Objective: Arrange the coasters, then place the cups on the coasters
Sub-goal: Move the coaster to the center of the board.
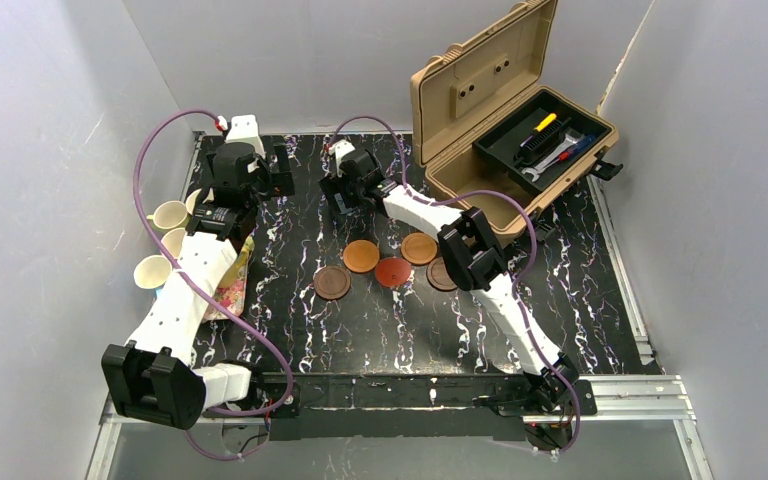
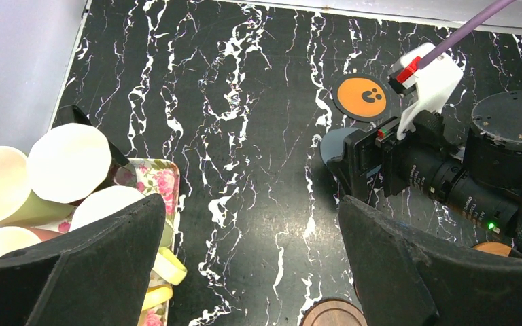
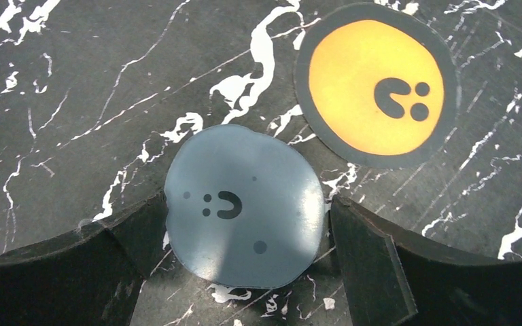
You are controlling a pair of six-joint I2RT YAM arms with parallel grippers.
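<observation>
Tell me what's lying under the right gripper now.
A grey-blue coaster lies flat on the marbled table between the fingers of the open right gripper, with an orange coaster beside it, apart. The fingers hide the table beneath them; whether they touch the coaster cannot be told.

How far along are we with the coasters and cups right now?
Done: five coasters sit in a loose zigzag mid-table. In hand: the open right gripper straddles the grey-blue coaster, the orange coaster beside it. To do: place those two, then move every cup, all bunched at the tray; left gripper open, empty.
</observation>
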